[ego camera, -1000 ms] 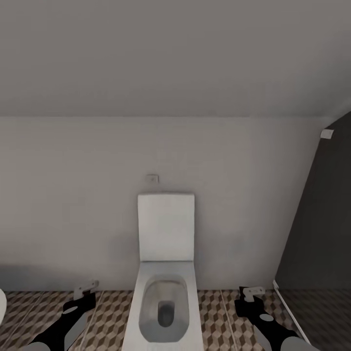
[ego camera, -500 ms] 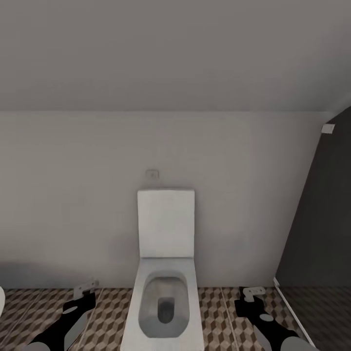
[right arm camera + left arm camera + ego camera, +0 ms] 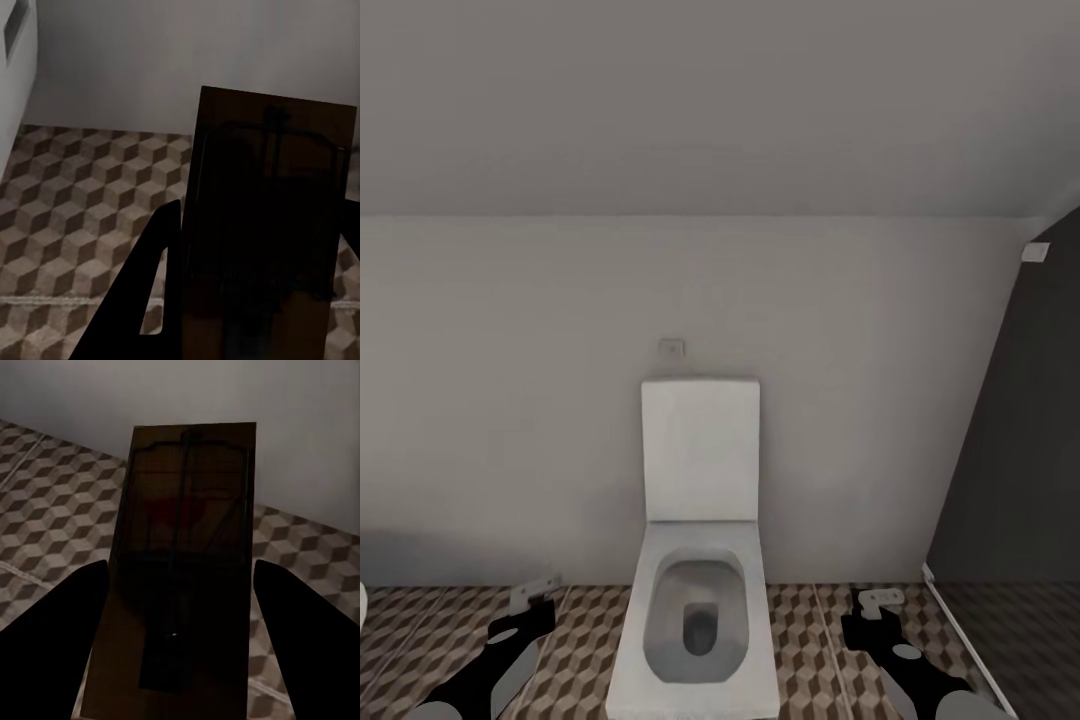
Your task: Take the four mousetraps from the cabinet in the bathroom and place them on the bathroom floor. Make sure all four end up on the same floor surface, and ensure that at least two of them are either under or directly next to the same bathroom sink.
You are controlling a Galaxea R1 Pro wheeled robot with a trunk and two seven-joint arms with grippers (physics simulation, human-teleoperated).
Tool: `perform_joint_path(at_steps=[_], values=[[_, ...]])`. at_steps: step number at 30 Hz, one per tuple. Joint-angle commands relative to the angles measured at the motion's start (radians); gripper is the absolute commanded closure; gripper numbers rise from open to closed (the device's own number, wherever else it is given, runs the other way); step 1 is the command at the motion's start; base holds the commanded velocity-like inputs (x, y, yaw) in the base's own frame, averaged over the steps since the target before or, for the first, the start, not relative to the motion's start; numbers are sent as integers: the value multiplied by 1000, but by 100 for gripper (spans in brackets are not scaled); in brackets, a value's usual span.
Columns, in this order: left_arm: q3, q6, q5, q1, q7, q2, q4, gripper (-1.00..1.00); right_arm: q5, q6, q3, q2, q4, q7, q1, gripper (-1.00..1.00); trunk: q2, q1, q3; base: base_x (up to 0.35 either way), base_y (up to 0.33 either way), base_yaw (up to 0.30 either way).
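Mousetraps, flat wooden boards with dark wire: one [image 3: 184, 562] clamped in left gripper [image 3: 180, 607], another [image 3: 266, 225] in right gripper [image 3: 255, 255]. Light, stiff; best held by board edges, clear of wire.

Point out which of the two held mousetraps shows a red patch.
The flat wooden mousetrap between the left gripper jaws: red shows under its wire. The right gripper's mousetrap looks uniformly dark.

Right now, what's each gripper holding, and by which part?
Each holds a mousetrap by its long side edges near the near end: left gripper one, right gripper another.
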Motion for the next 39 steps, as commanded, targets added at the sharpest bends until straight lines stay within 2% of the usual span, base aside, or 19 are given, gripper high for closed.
perform_joint_path(at_steps=[1,39], values=[[-9,-2,9,-1,7,2,-1,100,7,-4,-9,0,1,5,-1,100,-8,4,-4,0,0,0],[-6,-2,10,-1,10,0,-1,100,7,-4,-9,0,0,-1,-1,100,-274,150,-123,0,0,0]])
